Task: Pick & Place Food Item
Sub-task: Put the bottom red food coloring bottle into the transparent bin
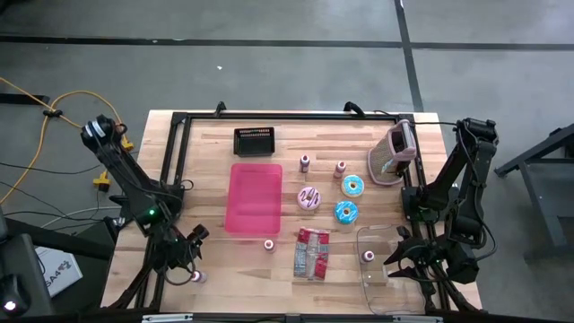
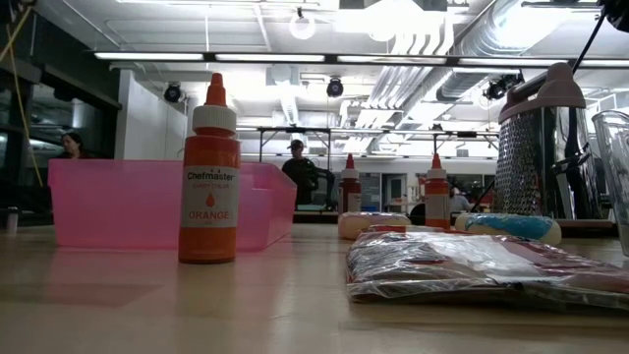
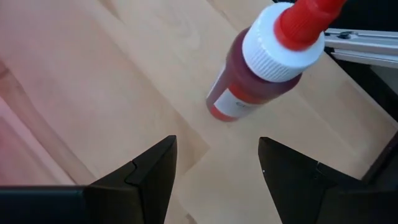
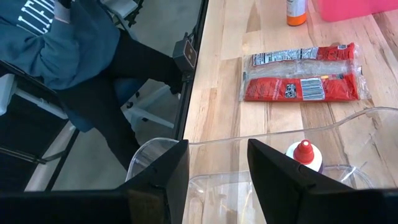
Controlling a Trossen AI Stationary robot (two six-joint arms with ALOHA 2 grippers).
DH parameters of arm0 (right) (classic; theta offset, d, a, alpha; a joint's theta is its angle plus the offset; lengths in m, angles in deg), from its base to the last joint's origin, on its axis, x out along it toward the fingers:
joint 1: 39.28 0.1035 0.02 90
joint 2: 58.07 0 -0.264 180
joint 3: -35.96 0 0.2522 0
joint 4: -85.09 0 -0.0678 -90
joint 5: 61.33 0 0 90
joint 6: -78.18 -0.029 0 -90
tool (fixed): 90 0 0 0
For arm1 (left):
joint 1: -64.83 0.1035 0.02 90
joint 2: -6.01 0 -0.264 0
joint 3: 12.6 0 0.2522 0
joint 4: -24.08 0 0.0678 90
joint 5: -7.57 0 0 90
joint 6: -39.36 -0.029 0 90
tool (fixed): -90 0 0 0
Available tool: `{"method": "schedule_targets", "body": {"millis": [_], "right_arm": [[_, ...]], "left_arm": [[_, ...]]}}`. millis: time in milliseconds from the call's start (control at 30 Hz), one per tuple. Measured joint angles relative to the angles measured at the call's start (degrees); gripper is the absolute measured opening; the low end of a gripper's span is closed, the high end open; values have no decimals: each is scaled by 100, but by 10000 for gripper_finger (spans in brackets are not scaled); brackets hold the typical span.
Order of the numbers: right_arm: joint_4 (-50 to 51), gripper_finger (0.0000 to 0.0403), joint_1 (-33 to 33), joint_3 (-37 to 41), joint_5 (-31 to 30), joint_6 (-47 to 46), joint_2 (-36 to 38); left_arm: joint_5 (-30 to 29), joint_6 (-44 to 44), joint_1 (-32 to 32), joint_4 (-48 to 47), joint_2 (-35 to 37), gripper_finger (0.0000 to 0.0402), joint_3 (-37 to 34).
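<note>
A red snack packet [image 1: 312, 253] lies flat at the table's near middle, also seen in the right wrist view [image 4: 301, 81]. A pink donut [image 1: 309, 197] and two blue donuts [image 1: 352, 186] lie beyond it. My left gripper [image 3: 217, 168] hangs open at the near left, tipped down over a small red-tipped bottle [image 3: 255, 74] that stands on its base; its fingers are short of the bottle. My right gripper [image 4: 217, 168] stands open at the near right, over the rim of a clear container [image 4: 348, 121]. That container holds another red-tipped bottle [image 4: 303, 154].
A pink tray [image 1: 255, 197] lies left of the donuts, with an orange bottle [image 2: 208, 177] near its front corner. A black basket [image 1: 254, 141] and a grater [image 1: 395, 154] stand at the far side, small bottles [image 1: 304, 162] between them. A seated person [image 4: 74, 68] is beside the table's near edge.
</note>
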Motion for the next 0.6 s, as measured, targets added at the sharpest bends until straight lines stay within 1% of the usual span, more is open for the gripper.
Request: {"method": "schedule_targets", "body": {"millis": [333, 600], "right_arm": [[2, 151, 0, 0, 2, 0, 0], [0, 151, 0, 0, 1, 0, 0]], "left_arm": [[-2, 16, -143, 558, -453, 220, 0], [-6, -255, -141, 1049, -804, 220, 0]]}}
